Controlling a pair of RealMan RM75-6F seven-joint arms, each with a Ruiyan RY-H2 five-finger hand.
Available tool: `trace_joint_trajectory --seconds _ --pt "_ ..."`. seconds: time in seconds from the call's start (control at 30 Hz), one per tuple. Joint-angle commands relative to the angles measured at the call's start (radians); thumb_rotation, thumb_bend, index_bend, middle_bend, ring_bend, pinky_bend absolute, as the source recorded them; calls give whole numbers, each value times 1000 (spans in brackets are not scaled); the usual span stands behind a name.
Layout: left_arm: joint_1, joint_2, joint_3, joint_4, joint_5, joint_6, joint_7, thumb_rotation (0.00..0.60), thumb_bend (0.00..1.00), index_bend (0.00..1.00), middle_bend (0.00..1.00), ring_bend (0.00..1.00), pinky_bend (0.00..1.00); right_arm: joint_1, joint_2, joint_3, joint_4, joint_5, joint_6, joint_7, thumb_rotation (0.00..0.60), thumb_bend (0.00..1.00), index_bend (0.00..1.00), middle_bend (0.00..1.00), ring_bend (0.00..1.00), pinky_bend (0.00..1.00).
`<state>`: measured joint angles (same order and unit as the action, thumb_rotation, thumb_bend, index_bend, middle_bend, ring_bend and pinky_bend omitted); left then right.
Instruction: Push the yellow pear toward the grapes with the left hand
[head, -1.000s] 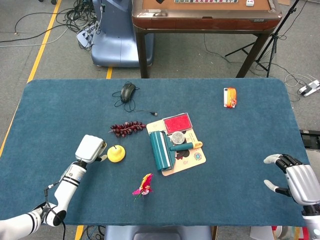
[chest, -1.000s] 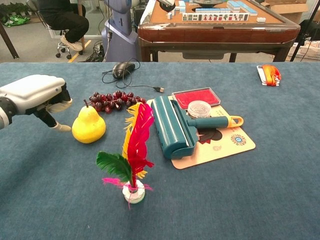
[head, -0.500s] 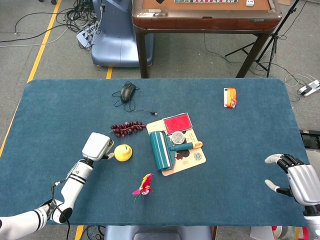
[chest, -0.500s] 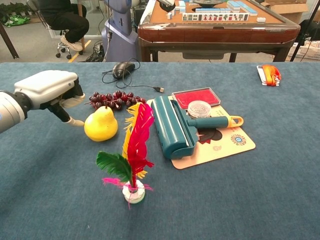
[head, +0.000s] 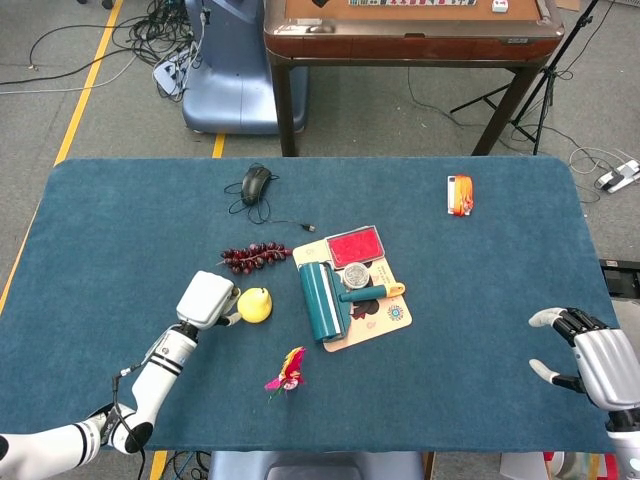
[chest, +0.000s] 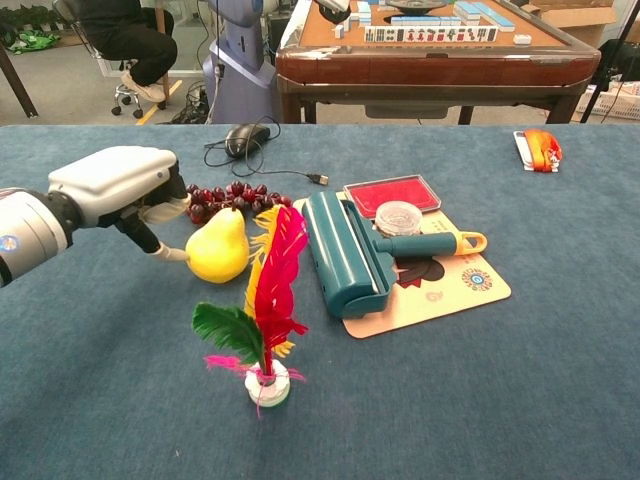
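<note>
The yellow pear (head: 255, 305) (chest: 220, 249) leans to the right on the blue table, just in front of the dark red grapes (head: 255, 256) (chest: 228, 198). My left hand (head: 206, 299) (chest: 118, 188) is on the pear's left side, and a fingertip (chest: 172, 254) touches the fruit; it grips nothing. My right hand (head: 590, 361) is held above the table's right edge with its fingers apart and nothing in it; the chest view does not show it.
A feather shuttlecock (chest: 262, 310) (head: 288, 369) stands in front of the pear. A teal lint roller (chest: 345, 251), a red case (chest: 392, 194) and a small tin lie on a card to the right. A mouse (head: 256, 183) and cable lie behind the grapes.
My left hand has slid right across the table, pushing the pear right and a little farther back, closer to the grapes. The right hand has stayed put.
</note>
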<state>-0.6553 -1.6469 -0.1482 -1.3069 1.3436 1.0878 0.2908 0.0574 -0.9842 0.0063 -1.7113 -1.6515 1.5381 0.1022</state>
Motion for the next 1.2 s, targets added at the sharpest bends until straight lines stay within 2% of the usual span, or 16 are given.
trace_joint_trajectory --seconds 0.03,0.33,0.57,0.63,0.73,0.8,0.9,0.97,1.0,1.1,1.17,1.2 --pt "5 10 6 -22 5 11 13 600 0 1000 1000 888 1000 -1 1 0 0 0 2 1 600 0 410 393 324 518" --pt "64 123 53 -130 26 61 39 600 0 1000 1000 888 1000 -3 1 -3 -3 -9 6 -1 600 0 410 393 324 518" --pt "136 251 97 -256 101 171 58 600 0 1000 1000 876 1000 -2 -4 -7 -8 -18 3 -19 600 0 410 393 324 518" --pt "162 287 109 -287 111 204 79 600 0 1000 1000 850 992 -2 -5 -7 -8 -16 1 -21 600 0 410 393 324 518" --pt "207 339 125 -329 113 251 80 600 0 988 995 759 962 -1 -7 -7 -7 -12 -2 -25 600 0 410 393 324 519" --pt "238 376 136 -361 96 269 66 600 0 914 918 664 924 0 -8 -6 -7 -10 -3 -28 600 0 410 393 324 518" --pt "291 455 158 -430 56 286 42 600 0 651 629 503 834 0 -14 -1 -3 -3 -3 -43 600 0 410 393 324 518" --pt "321 494 171 -458 48 307 32 600 0 469 458 407 733 -1 -26 10 7 5 8 -69 600 0 410 394 324 518" --pt "337 510 174 -471 44 322 23 600 0 425 404 369 687 -2 -33 15 13 9 13 -86 600 0 410 396 324 518" --pt "386 553 185 -506 23 350 -39 600 0 378 304 295 613 -4 -47 21 17 23 13 -122 600 0 423 402 324 518" --pt "413 585 193 -520 19 367 -68 600 0 329 185 196 514 -4 -54 26 22 31 12 -148 600 0 435 403 324 518" --pt "425 598 196 -526 21 378 -69 600 0 316 162 172 486 -4 -58 28 25 34 13 -162 600 0 440 403 324 518"
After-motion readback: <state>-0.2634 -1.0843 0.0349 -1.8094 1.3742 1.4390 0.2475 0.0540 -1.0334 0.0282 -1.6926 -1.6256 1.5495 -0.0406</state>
